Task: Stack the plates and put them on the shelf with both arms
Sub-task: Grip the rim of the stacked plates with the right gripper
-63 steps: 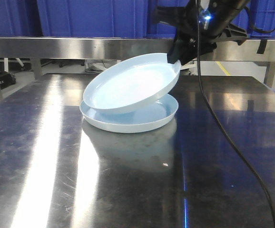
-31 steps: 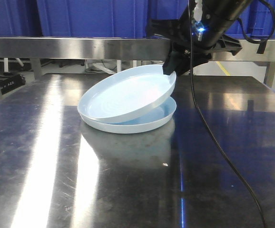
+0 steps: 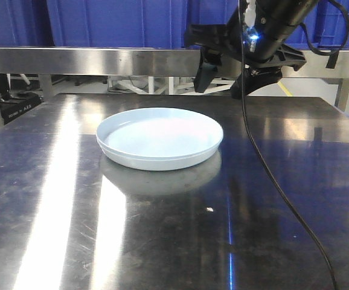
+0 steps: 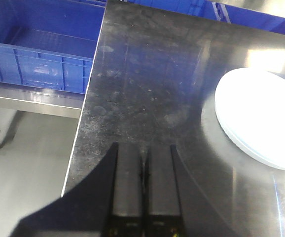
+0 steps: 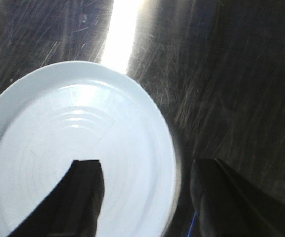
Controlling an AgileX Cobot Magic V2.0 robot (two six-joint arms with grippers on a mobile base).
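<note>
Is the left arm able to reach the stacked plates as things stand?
Probably yes. In the left wrist view only bare tabletop lies between the left gripper and the plates. Its jaws are shut, so it must open first.

Stacked plates [image 3: 159, 134] on the tabletop [image 3: 162, 241], in front of the shelf [image 3: 90, 60].
The two plates lie nested one inside the other, level and right side up. Together they form one round, shallow, glossy stack of pale bluish-white. A fine seam along the low upturned rim marks where the upper plate sits in the lower. Faint concentric rings show on the upper plate's floor in the right wrist view. The stack rests on the far half of the dark steel tabletop. The shelf stands behind, a long brushed-steel front rail with blue crates [image 3: 114, 21] above it, apart from the plates.
</note>
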